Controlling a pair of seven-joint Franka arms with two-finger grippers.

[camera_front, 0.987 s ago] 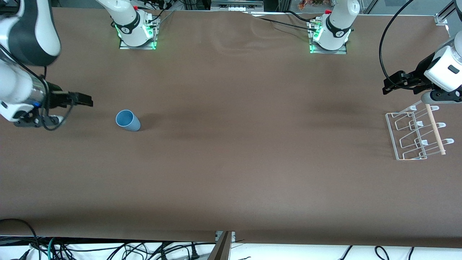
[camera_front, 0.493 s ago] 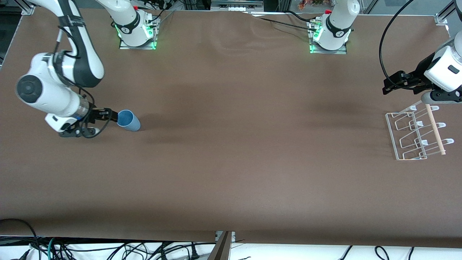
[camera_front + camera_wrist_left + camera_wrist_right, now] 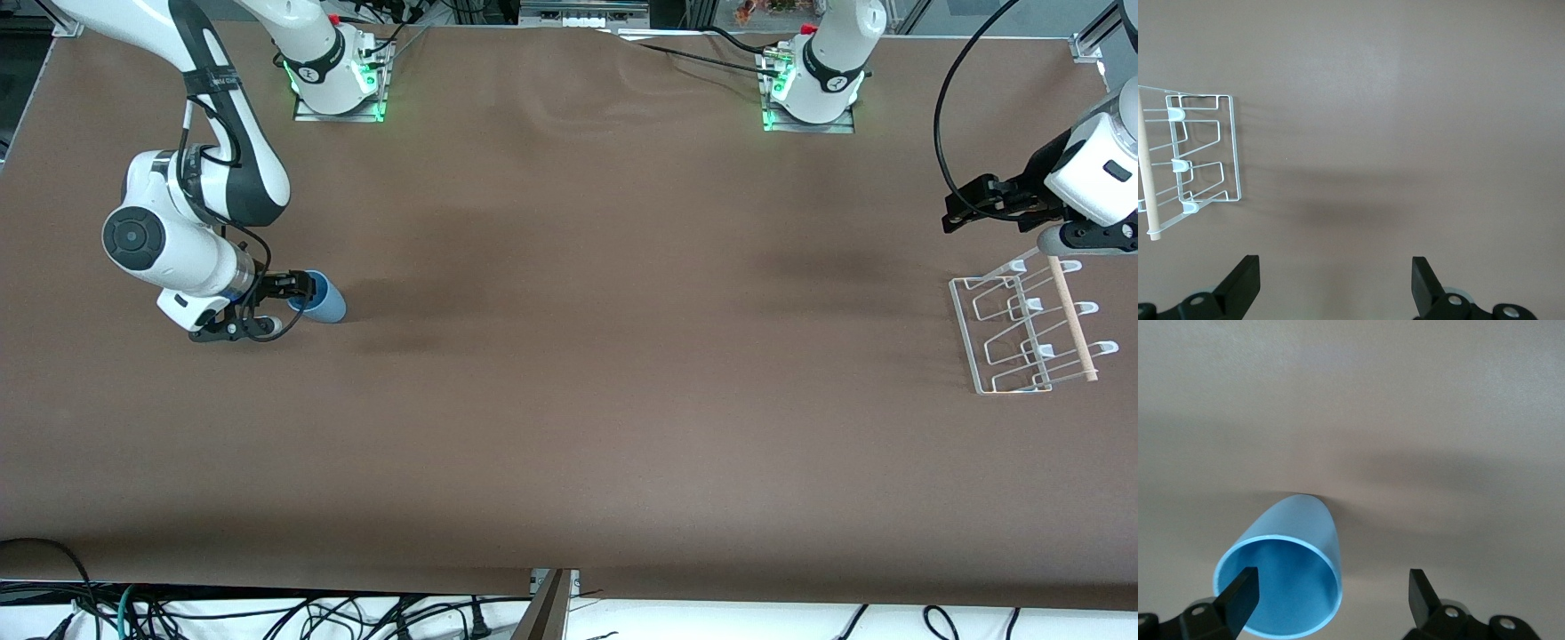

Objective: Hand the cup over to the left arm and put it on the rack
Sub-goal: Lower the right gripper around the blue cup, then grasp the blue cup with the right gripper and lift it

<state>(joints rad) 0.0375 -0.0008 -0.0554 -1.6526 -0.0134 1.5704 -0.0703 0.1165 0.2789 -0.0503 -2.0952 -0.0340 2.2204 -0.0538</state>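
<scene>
One cup [image 3: 324, 302], one rack [image 3: 1022, 333] with perhaps six prongs, two arms, one table [image 3: 569, 400].

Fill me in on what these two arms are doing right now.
The right gripper is at the mouth of the light-blue cup, which stands upright toward the right arm's end of the table. Its fingers are open, one at the rim, nothing gripped yet. The left gripper waits open above the table beside the drying rack, which holds nothing.
</scene>
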